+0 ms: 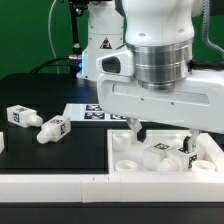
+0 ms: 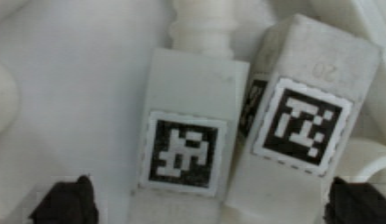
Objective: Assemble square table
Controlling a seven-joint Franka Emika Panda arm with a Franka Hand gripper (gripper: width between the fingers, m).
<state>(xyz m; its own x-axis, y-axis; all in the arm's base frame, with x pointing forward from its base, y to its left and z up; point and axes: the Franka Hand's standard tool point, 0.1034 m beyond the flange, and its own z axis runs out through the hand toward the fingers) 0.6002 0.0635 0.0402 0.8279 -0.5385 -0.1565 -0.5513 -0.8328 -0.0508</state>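
The white square slab (image 1: 210,150) lies at the exterior view's lower right, with a round socket (image 1: 124,145) at its near corner. Two white legs with black-and-white tags lie on it side by side (image 1: 165,156). My gripper (image 1: 163,138) hangs open just above them, one finger on either side. In the wrist view the two legs (image 2: 190,110) (image 2: 311,95) fill the frame, tags facing up, and my black fingertips (image 2: 65,205) stand wide apart around them, touching neither. Two more legs (image 1: 22,116) (image 1: 52,128) lie on the black table at the exterior view's left.
The marker board (image 1: 92,112) lies flat behind the slab, partly under the arm. A long low white border bar (image 1: 60,188) runs along the front edge. The slab's far edge shows below the arm's body.
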